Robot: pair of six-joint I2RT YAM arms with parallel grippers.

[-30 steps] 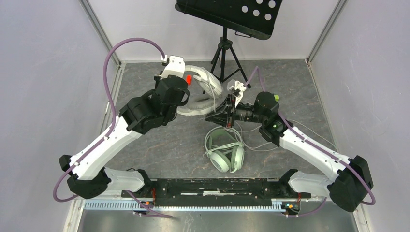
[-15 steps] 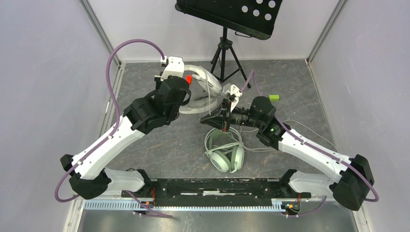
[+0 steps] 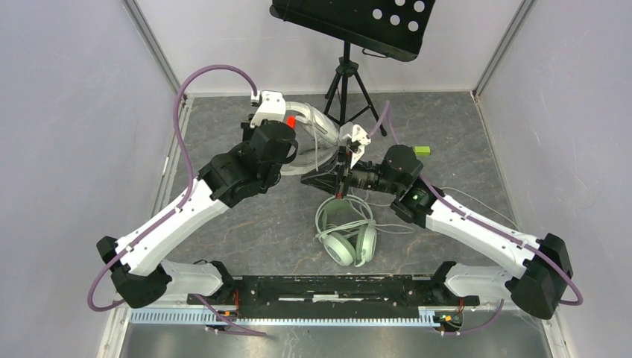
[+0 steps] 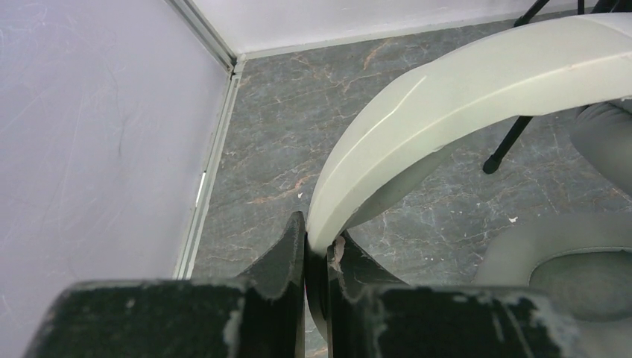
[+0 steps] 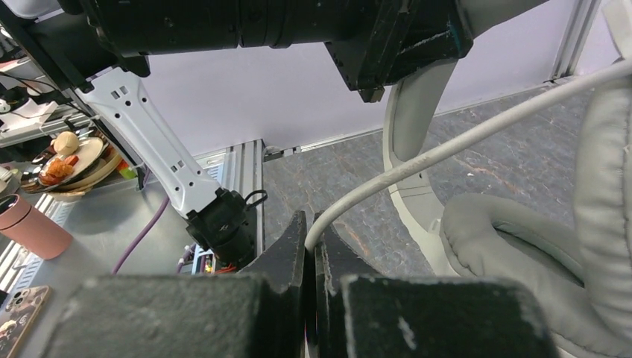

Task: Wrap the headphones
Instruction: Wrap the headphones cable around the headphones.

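far headset [image 4: 462, 82]: pale grey-white | near headset [image 3: 347, 242]: pale mint-green | cable [image 5: 462, 142]: white | table [image 3: 477, 134]: dark grey marbled, rust veins | arms [image 3: 179, 216]: white, black joints | hoses [image 3: 186, 89]: purple | stand [image 3: 350, 26]: black | block [image 3: 422, 151]: lime green

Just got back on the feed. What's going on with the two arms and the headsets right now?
The left gripper is shut on the headband of the white-grey headset, at the far side of the table. The right gripper is shut on a thin pale cable that runs up past that headset's ear cushion. The mint-green headset lies on the table between the arms, untouched, with loose cable beside it.
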